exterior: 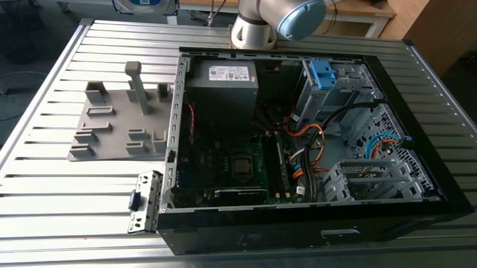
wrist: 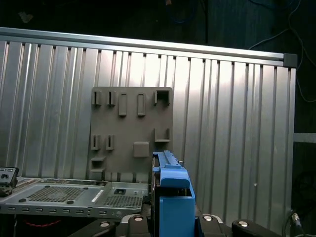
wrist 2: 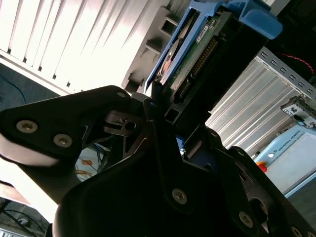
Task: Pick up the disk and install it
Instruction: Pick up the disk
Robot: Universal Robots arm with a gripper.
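One disk sits clamped edge-on between the jaws, long axis running straight out from them; the drive bay lies at one o'clock inside the computer case.

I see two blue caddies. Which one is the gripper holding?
The disk, its circuit board showing inside the blue frame, clamped in the gripper. The other blue bracket sits in the drive cage of the computer case.
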